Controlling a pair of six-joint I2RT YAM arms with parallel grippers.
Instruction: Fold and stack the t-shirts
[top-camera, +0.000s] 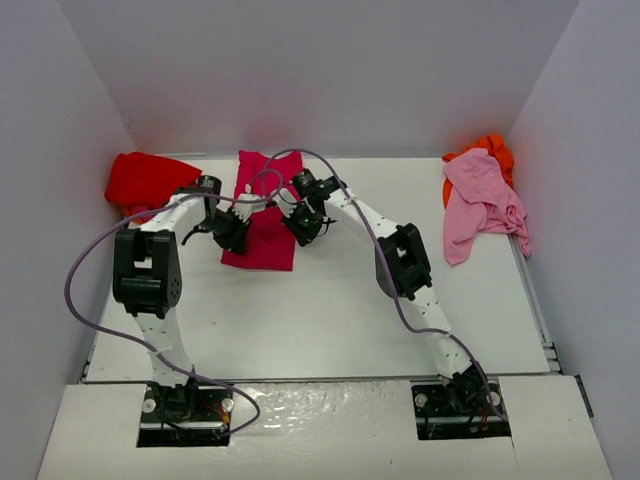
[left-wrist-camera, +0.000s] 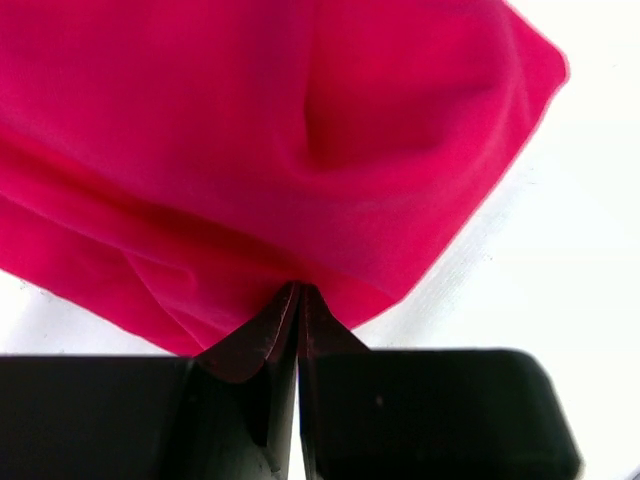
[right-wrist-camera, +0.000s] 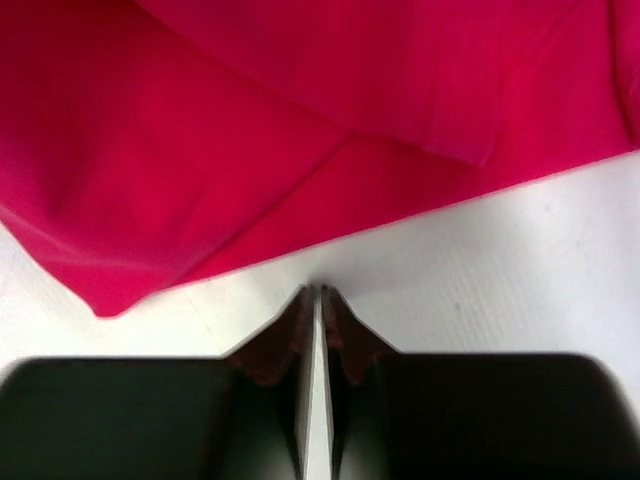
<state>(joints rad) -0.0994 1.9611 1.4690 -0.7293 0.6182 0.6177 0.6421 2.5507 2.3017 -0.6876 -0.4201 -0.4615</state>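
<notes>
A crimson-magenta t-shirt (top-camera: 262, 215) lies folded into a long strip at the back left of the table. My left gripper (top-camera: 232, 232) stands at its left edge. In the left wrist view that gripper (left-wrist-camera: 300, 290) is shut on the shirt's (left-wrist-camera: 250, 130) edge, and creases run toward the tips. My right gripper (top-camera: 303, 225) stands at the strip's right edge. In the right wrist view it (right-wrist-camera: 322, 290) is shut on nothing, tips on bare table just short of the shirt's (right-wrist-camera: 250, 150) hem. A bright red t-shirt (top-camera: 145, 180) lies bunched at the far left.
A pale pink t-shirt (top-camera: 480, 200) lies crumpled at the back right with an orange t-shirt (top-camera: 492, 150) partly under it. White walls close in the table (top-camera: 330, 300) on three sides. A purple cable (top-camera: 90, 270) loops beside the left arm.
</notes>
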